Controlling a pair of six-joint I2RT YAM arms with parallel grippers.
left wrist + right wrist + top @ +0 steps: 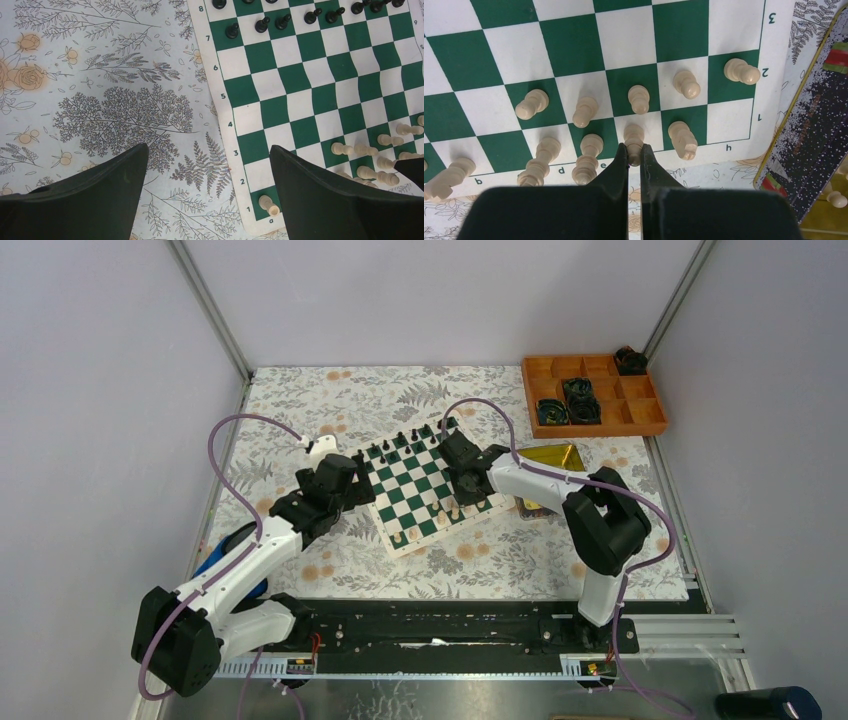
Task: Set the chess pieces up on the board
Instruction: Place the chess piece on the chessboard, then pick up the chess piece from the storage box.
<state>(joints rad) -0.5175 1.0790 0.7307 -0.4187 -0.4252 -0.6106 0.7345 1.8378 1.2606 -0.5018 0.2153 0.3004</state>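
The green-and-white board [415, 502] lies mid-table, tilted. Black pieces [400, 440] stand along its far rows and cream pieces [440, 518] along its near rows. My right gripper [634, 152] is shut on a cream piece [634, 137] that stands on the f1 square, between other cream pieces [586, 111]. In the top view it [466, 483] is over the board's near right part. My left gripper [210, 160] is open and empty over the tablecloth and the board's a-file edge [245, 145], next to a cream piece [268, 204] on a1. Black pieces [262, 24] show at the top.
A gold tin [553, 455] lies right of the board. Its speckled side [809, 135] is close to the h-file, with loose cream pieces inside the tin. An orange tray [640, 420] holding black cables stands at the back right. Enclosure walls surround the table.
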